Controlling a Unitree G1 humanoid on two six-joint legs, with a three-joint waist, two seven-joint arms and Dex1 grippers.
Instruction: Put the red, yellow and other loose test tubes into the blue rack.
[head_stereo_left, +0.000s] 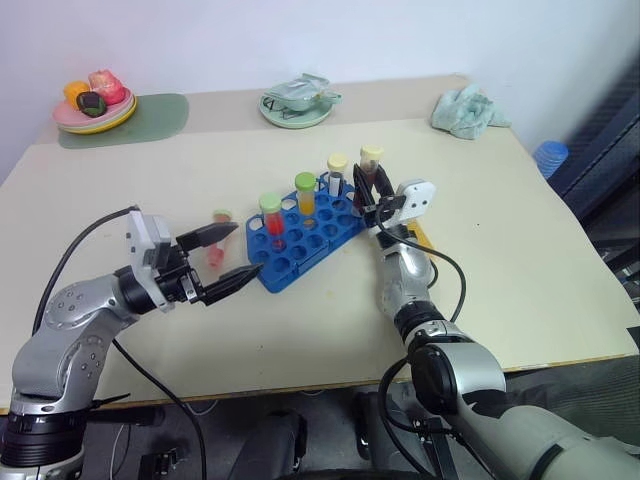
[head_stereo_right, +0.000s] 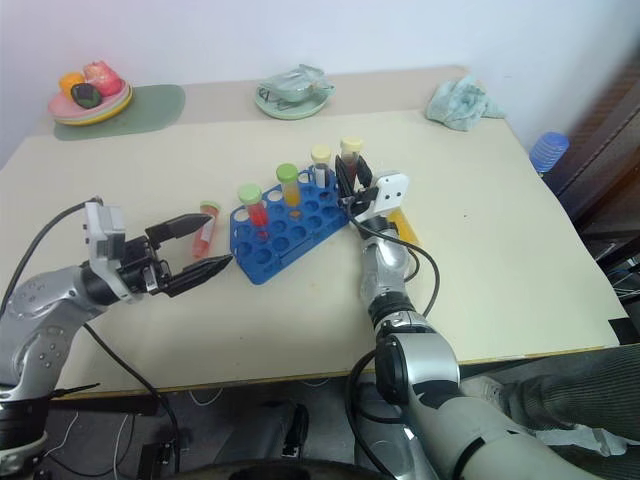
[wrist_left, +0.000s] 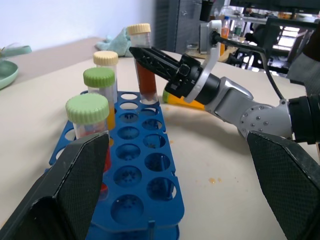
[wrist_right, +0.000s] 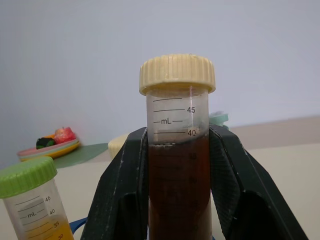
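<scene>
- right end effector (head_stereo_left: 376, 196) clamps the brown tube (wrist_right: 178, 165) upright over the blue rack (head_stereo_left: 305, 240)'s far corner; centre it above a hole, lower straight.
- left end effector (head_stereo_left: 228, 254) gapes wide, empty, near the pink tube (head_stereo_left: 217, 245) lying on the table (head_stereo_left: 520, 260).

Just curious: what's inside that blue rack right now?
The blue rack holds three capped tubes: red, orange, and clear; a brown one is gripped above it by the right claw. The racked tubes' bottoms are hidden inside the holes.
</scene>
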